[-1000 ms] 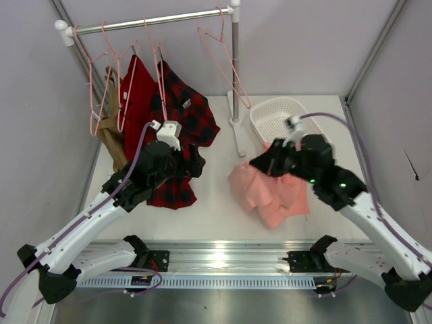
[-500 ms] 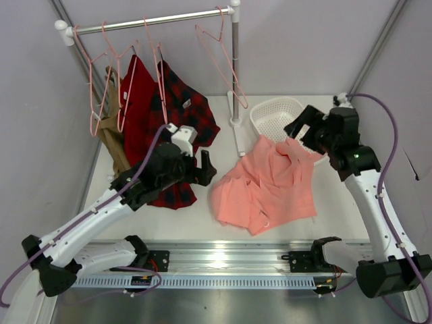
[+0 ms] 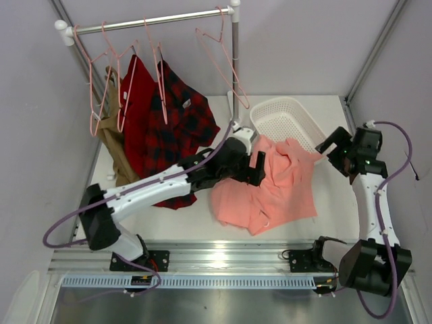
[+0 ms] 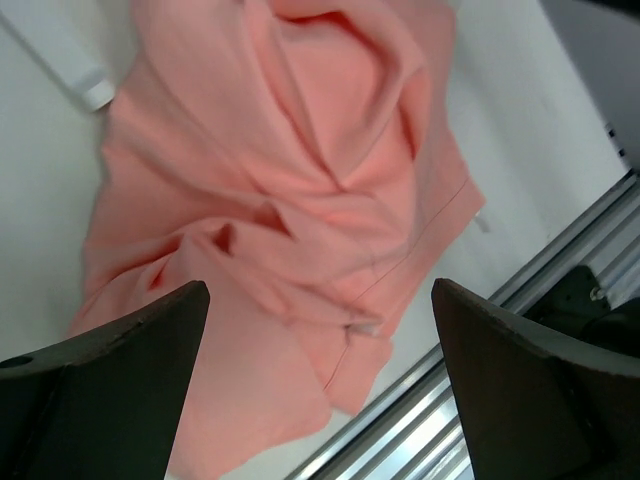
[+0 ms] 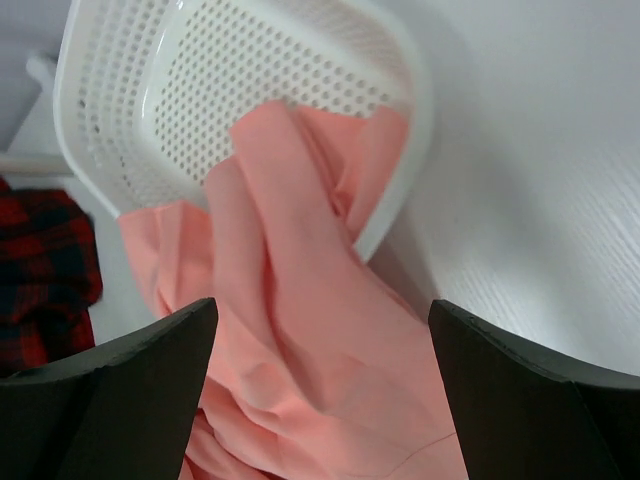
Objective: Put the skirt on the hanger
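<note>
Between the spread fingers of the left gripper (image 3: 259,168), nothing is held: its jaws stand wide, hovering at the upper left edge of the skirt (image 3: 278,185). Seen from the left wrist, the left gripper (image 4: 315,390) looks down at a slant on the salmon-pink cloth (image 4: 300,180), which lies rumpled in soft folds below and ahead of it, with a white foot of the clothes stand (image 4: 62,62) just beyond the cloth's far corner. Across the skirt from that arm, the right gripper (image 3: 331,144) is also wide open and empty, raised clear of the fabric and close to the basket's corner. From the right wrist, the right gripper (image 5: 320,390) frames the skirt (image 5: 290,300) below and ahead of it, the top of the garment draped over the near rim of the white perforated basket (image 5: 170,100) and the rest spilling onto the white table (image 5: 520,200).

Beyond both grippers, the basket (image 3: 283,100) sits by the upright post of the white rail (image 3: 148,21). An empty pale-pink hanger (image 3: 223,69) hangs from the rail's end, well apart from the skirt. Farther left of the left arm, more pink hangers carry a red-and-black plaid shirt (image 3: 182,115), a plain red garment (image 3: 138,101) and a tan garment (image 3: 112,143).
</note>
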You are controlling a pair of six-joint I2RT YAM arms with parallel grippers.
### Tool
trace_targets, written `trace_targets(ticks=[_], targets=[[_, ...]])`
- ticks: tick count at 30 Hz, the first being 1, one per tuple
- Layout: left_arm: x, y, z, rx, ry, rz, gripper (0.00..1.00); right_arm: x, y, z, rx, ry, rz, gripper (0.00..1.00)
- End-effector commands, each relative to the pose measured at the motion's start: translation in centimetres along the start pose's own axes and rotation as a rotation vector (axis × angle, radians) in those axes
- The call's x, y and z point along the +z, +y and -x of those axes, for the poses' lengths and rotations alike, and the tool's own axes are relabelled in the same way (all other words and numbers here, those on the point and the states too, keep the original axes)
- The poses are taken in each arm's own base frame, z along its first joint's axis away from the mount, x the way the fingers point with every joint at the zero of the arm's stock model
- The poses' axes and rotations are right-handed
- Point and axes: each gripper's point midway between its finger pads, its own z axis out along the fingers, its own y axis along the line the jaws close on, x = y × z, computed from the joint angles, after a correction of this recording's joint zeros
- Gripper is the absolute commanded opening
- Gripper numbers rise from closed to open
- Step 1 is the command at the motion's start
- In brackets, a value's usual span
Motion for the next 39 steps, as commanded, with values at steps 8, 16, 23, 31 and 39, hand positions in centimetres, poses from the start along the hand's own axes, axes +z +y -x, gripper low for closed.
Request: trace_targets(ticks=[8, 16, 23, 31, 39], targets=[[9.4, -6.4, 0.6, -0.089, -0.061, 0.04, 1.0, -4.5, -2.4, 2.2, 0.165, -0.149, 0.04, 0.96], [15.9, -6.9, -0.3, -0.138, -0.072, 0.129, 1.0, -4.8, -0.2, 1.4, 0.109, -0.076, 0.091, 0.97], [18.6, -8.1, -2.3, -0.156, -0.047, 0.099, 0.95, -4.2, 0.7, 0.8, 0.064, -0.052, 0.092, 0.98], [20.0, -7.3, -3.4, -0.168, -0.096, 0.092, 0.51, -4.0, 0.5, 0.6, 0.064, -0.038, 0.076, 0.99], [13.6, -7.9, 3.1, -0.135, -0.241, -0.058, 0.0, -3.6, -0.7, 1.4, 0.087, -0.075, 0.052, 0.99]])
